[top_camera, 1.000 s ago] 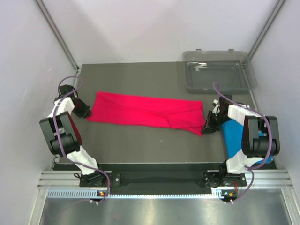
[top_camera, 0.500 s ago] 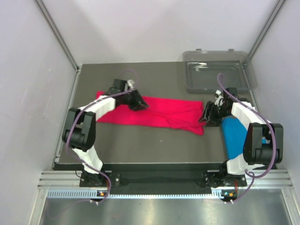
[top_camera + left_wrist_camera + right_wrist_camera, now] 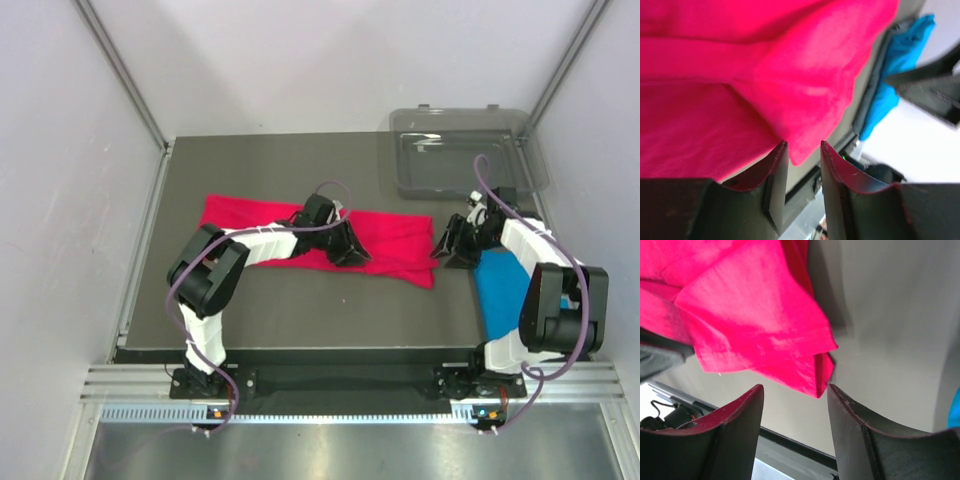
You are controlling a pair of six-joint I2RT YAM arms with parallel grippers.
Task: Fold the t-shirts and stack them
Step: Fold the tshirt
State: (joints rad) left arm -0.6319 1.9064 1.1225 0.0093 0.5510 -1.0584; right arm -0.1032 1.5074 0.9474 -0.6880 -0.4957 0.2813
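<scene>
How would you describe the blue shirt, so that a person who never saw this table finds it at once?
On the dark table, look at the near right corner, beside the right arm. The blue shirt lies there, partly under that arm. It is the only blue thing: the other shirt is crimson-pink and stretched across the middle, and the tray behind is clear grey.

Pale lilac walls [image 3: 60, 150] around a dark grey table [image 3: 300, 320], metal rail [image 3: 340, 402] in front.
</scene>
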